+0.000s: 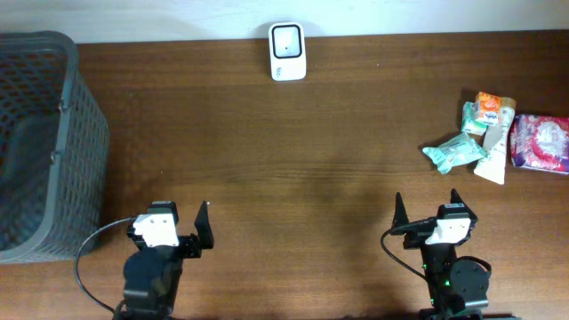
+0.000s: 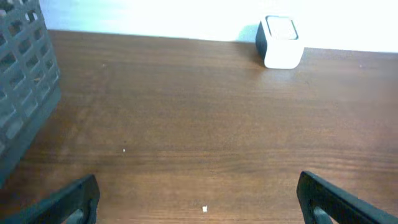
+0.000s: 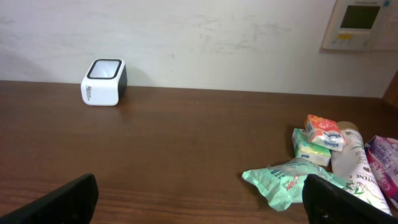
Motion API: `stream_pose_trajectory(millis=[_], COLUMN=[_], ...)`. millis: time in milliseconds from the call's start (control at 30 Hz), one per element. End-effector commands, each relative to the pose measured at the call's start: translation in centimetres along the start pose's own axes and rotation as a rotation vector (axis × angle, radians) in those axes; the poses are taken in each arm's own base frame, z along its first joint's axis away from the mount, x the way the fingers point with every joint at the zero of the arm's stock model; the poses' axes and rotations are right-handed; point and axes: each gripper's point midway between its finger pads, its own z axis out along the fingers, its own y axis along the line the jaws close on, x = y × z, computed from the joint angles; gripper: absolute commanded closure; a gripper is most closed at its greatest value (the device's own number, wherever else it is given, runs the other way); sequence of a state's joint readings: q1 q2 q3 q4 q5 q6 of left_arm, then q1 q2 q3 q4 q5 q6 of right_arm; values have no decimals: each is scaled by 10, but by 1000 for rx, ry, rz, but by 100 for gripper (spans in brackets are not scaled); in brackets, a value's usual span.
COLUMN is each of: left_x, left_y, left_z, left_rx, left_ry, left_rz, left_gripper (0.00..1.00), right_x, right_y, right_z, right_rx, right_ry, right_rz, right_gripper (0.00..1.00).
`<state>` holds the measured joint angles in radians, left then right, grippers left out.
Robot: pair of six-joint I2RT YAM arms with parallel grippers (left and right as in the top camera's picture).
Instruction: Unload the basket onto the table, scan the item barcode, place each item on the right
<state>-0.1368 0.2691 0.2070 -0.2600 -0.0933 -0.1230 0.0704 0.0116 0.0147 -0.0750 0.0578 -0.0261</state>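
The white barcode scanner (image 1: 287,52) stands at the table's far edge, its window facing up; the left wrist view has the scanner (image 2: 281,41) at upper right, the right wrist view has the scanner (image 3: 104,81) at upper left. A pile of items lies at the right: a crumpled green packet (image 1: 455,151) (image 3: 289,180), an orange packet (image 1: 488,108) (image 3: 324,132), a white tube (image 1: 496,151) (image 3: 351,162) and a pink packet (image 1: 540,142). My left gripper (image 1: 178,218) (image 2: 198,193) is open and empty near the front edge. My right gripper (image 1: 427,203) (image 3: 199,193) is open, empty, short of the green packet.
A tall grey mesh basket (image 1: 36,142) (image 2: 25,74) fills the left end of the table. A pale wall runs behind the table, with a control panel (image 3: 362,23) mounted on it at the right.
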Motion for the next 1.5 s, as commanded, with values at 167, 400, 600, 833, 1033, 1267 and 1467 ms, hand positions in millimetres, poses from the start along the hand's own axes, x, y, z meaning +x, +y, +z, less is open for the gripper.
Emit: stream_pose_trajectory(millis=[167, 400, 600, 833, 1033, 1267, 1467], left_x=[-28, -7, -7, -6, -7, -7, -7], left_y=[13, 21, 20, 20, 22, 22, 22], left_z=[-9, -3, -3, -3, -3, -3, -3], left_rx=[-22, -54, -47, -43, -50, -51, -51], left_ry=[-336, -246, -243, -242, -245, -246, -247], left_rz=[0, 69, 76, 68, 23, 29, 29], left_gripper=[1, 1, 1, 1, 1, 1, 1], right_x=[4, 4, 4, 4, 4, 4, 4], right_y=[-1, -1, -1, -1, -1, -1, -1], right_z=[0, 0, 0, 0, 0, 0, 0], right_rx=[4, 4, 4, 4, 4, 4, 4], right_ry=[6, 6, 6, 6, 6, 6, 6], right_rz=[4, 4, 4, 4, 4, 4, 4], right_gripper=[1, 1, 1, 1, 1, 1, 1])
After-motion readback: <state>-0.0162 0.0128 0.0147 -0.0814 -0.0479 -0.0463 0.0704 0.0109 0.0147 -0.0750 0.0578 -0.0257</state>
